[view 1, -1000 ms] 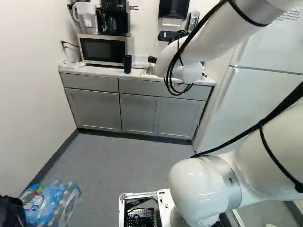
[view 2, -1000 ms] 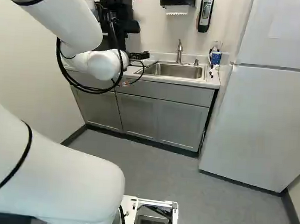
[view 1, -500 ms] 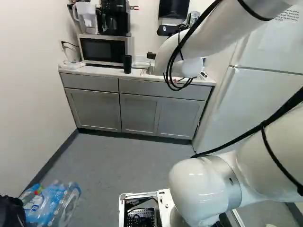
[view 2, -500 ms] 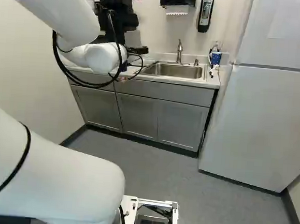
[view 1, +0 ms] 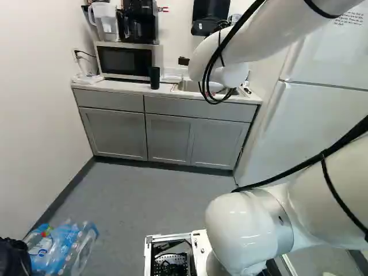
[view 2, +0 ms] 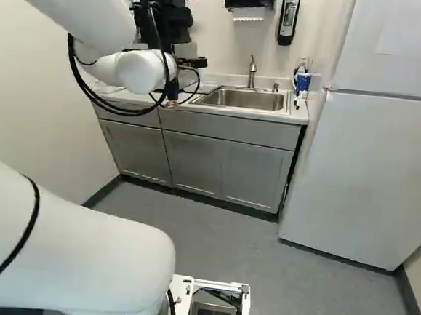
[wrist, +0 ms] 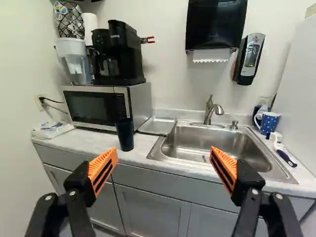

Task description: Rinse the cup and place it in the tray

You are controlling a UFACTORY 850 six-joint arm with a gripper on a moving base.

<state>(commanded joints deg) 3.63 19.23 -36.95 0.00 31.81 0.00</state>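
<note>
Arm (view 1: 276, 34) is lifting and shifting against its foot joint (view 1: 250, 236)! Hand (wrist: 164, 151) is gaping wide, gripping nothing, while the dark cup (wrist: 124, 134), likely the one to rinse, is standing upright on the counter (wrist: 140, 153), just beside the metal tray (wrist: 157, 124). So rinsing is waiting, and the hand is probably needing to line up on that cup before the sink (wrist: 222, 143). Pale lettering is showing on the coffee maker (wrist: 118, 57), small print on the fridge's (view 1: 282, 138) sheet (view 1: 349, 17).

Brand lettering (wrist: 115, 36) on coffee maker (wrist: 126, 59)
</note>
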